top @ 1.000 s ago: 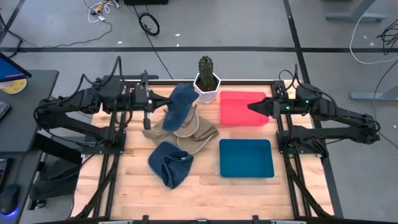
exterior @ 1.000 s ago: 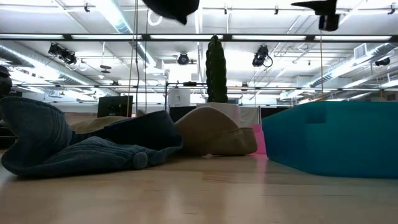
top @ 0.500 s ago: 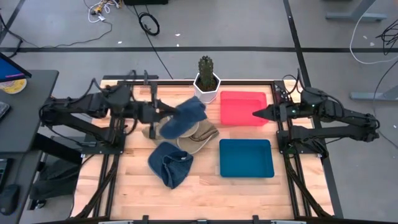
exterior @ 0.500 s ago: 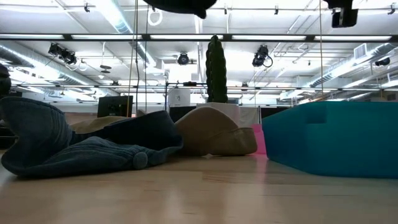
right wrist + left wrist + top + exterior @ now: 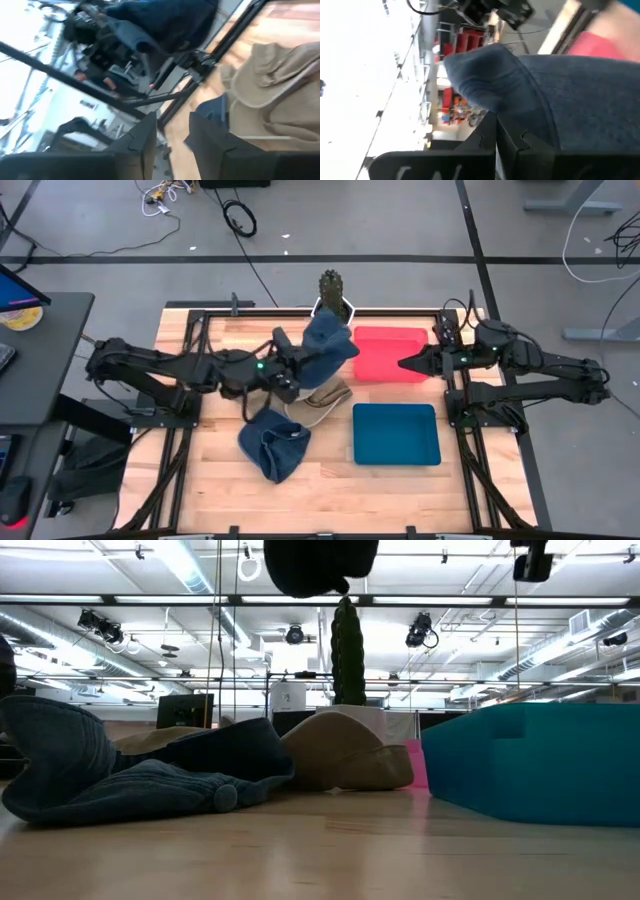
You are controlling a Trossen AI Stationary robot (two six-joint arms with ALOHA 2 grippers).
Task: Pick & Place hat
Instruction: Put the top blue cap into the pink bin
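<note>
The left pincer (image 5: 293, 376) was pinching the blue hat (image 5: 325, 352) by its lower edge, fingers pressed together on the cloth, so the hat hung clear above the wooden surface (image 5: 210, 470) near its far edge, in front of the potted cactus (image 5: 331, 285). That lift let it clear the tan hats (image 5: 318, 397) heaped beneath and the second blue hat (image 5: 272, 442) nearer the front edge. It hung just beside the red tray (image 5: 395, 355), probably its destination, with the teal tray (image 5: 396, 434) closer to the front. The right pincer (image 5: 405, 363), fingers a little apart and empty, waited over the red tray's right side.
</note>
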